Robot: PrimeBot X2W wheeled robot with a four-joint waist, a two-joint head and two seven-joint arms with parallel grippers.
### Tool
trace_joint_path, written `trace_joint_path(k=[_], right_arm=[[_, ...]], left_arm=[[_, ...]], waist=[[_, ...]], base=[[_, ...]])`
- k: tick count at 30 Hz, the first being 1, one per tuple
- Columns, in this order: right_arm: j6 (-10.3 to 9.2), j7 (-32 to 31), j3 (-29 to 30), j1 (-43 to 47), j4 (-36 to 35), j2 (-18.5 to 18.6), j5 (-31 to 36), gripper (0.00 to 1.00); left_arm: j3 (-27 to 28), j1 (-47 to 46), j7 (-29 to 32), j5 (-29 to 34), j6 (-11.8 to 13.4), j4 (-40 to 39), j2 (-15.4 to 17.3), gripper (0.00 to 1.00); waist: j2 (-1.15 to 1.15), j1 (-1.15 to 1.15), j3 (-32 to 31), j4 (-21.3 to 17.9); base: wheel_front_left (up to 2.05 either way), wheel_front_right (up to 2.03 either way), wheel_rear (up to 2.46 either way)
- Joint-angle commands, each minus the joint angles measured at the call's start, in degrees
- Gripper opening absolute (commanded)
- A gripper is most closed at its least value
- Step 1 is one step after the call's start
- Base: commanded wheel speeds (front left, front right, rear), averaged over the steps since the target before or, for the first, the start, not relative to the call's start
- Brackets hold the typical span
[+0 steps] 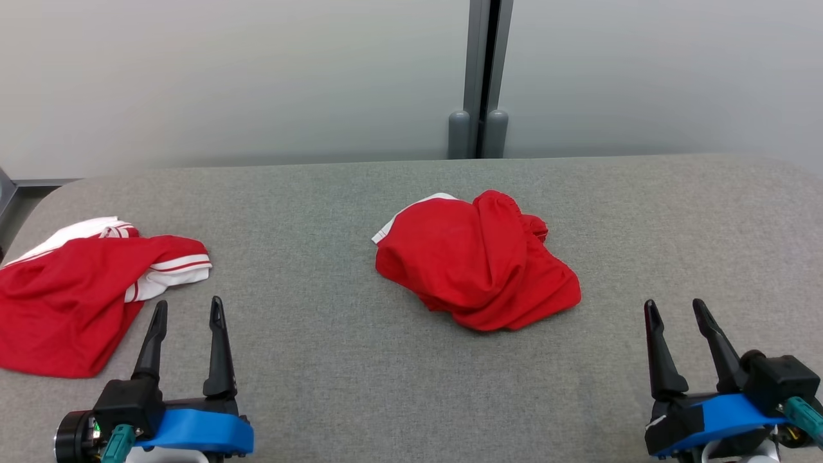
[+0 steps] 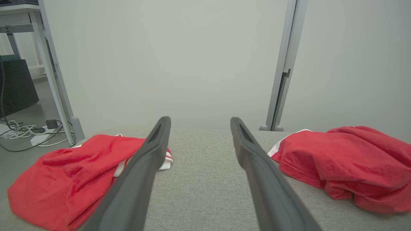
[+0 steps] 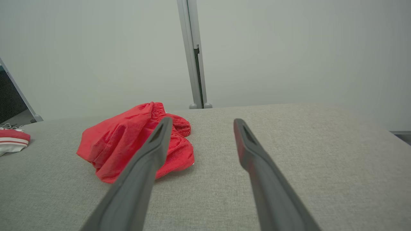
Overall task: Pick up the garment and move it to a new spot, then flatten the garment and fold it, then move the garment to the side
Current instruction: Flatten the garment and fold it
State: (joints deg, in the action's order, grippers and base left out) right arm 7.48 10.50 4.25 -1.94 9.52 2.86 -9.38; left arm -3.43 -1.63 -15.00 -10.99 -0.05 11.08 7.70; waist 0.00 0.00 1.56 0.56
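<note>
Red and crumpled, the garment (image 1: 476, 263) lies mid-surface on the grey padded table (image 1: 334, 373), a white edge at its far left. Left gripper (image 1: 188, 302) and right gripper (image 1: 673, 302) hover near the front edge — jaws spread wide, holding nothing. A second red-and-white garment (image 1: 71, 296) lies just beside the left gripper.

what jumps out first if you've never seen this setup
A crumpled red garment sits in the middle of the grey table. A second red and white garment lies at the table's left edge, beside the open left gripper. The right gripper hovers open at the lower right, holding nothing.
</note>
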Motion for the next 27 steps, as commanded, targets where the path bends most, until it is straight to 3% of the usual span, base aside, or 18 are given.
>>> trace_joint_path(k=[1, 15, 27], right_arm=[[0.03, -0.2, 0.0, -0.8, 0.3, 0.0, 0.4, 1.0], [0.03, -3.9, -1.3, -17.8, 4.7, 1.1, 6.6, 1.0], [0.03, -3.0, 1.2, -24.0, 23.9, 3.8, 6.3, 1.0]], left_arm=[[0.2, -1.0, -0.3, 0.5, -0.4, 0.0, -0.1, 1.0], [-0.8, -4.7, -0.3, 1.3, -1.7, 0.2, -1.6, 1.0], [-1.0, -8.2, -0.3, 1.9, -2.5, 0.6, -3.1, 1.0]], waist=[[0.0, 0.0, 0.1, 0.1], [0.0, 0.0, 5.1, 4.4], [0.0, 0.0, 10.7, 8.6]], base=[[0.0, 0.0, 0.0], [0.0, 0.0, 0.0], [0.0, 0.0, 0.0]])
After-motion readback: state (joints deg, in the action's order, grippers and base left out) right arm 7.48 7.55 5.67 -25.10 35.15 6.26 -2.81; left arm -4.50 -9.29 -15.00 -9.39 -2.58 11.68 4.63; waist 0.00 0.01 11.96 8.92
